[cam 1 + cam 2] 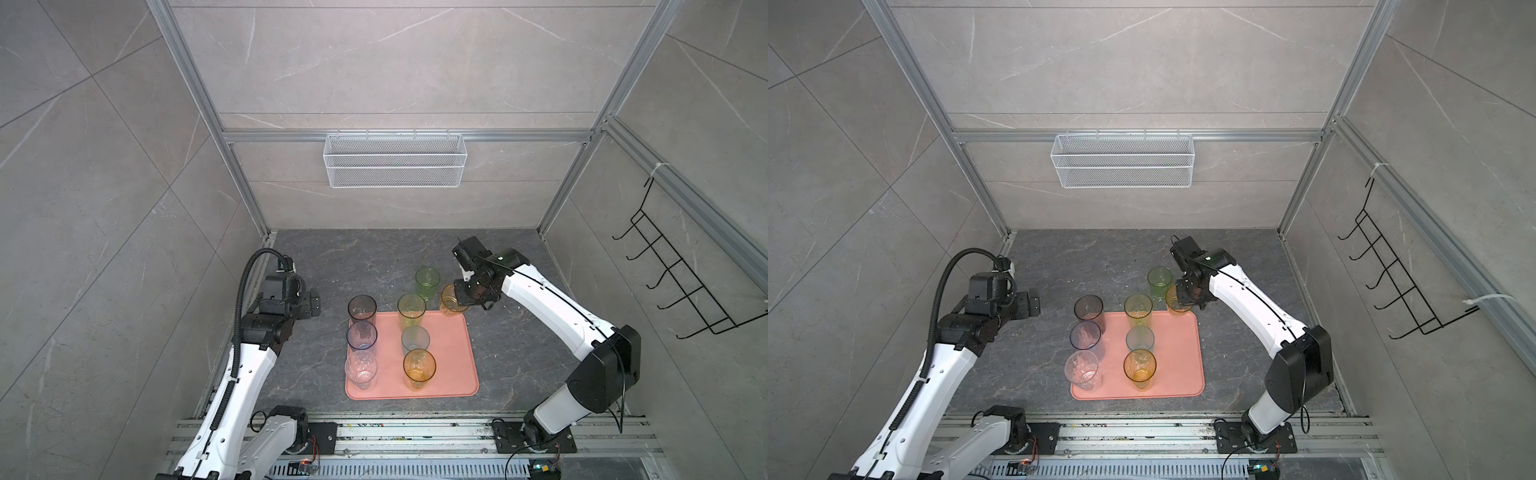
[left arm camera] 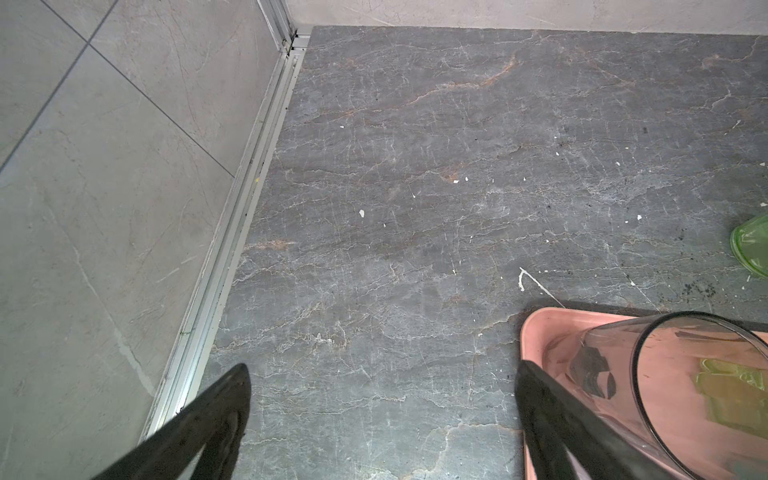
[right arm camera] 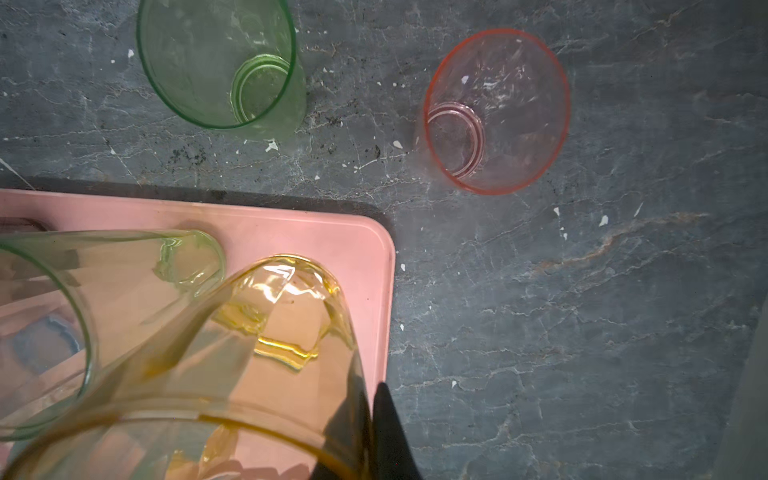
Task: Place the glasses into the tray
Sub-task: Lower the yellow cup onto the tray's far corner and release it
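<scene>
The right tool, pointing down from its outstretched arm, is clamped on the rim of the amber-orange tumbler over the far right corner of the salmon tray. The left tool gapes empty beside the smoky grey tumbler. In both top views the arm hides the pink tumbler.

Both top views are lit evenly and softly from above; only faint shadows are thrown on the worktop. The frame rails are splayed outward by the wide angle. In the right wrist view a dark shadow is cast along the tray edge, and bright glints are seen in the orange tumbler, whose near rim is blurred. In the left wrist view the fingers are out of focus.
</scene>
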Robot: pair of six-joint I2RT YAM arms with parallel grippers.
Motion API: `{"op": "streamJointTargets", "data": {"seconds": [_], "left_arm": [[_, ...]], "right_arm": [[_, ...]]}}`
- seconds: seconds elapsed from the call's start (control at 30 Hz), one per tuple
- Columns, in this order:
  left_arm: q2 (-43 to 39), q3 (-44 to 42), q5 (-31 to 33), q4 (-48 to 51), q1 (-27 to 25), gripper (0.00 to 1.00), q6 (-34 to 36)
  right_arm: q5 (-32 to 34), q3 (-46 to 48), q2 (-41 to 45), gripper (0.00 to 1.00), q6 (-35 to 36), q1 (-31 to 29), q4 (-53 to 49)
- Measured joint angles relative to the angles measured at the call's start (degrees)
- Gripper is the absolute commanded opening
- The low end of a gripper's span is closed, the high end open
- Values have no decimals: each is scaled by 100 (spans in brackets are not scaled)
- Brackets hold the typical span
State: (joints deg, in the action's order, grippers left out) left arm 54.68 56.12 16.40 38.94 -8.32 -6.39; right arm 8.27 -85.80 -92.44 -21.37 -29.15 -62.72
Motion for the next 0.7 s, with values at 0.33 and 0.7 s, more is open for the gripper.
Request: {"op": "streamJointTargets", "data": {"seconds": [0.33,0.7], "left_arm": [[0,0,0,-2,0,99,-2],[0,0,0,-2,0,99,-2]], "right_arm": [[-63,553,-4,0,-9,105,319],[-317,787,-356,0,-50,243,584]]}}
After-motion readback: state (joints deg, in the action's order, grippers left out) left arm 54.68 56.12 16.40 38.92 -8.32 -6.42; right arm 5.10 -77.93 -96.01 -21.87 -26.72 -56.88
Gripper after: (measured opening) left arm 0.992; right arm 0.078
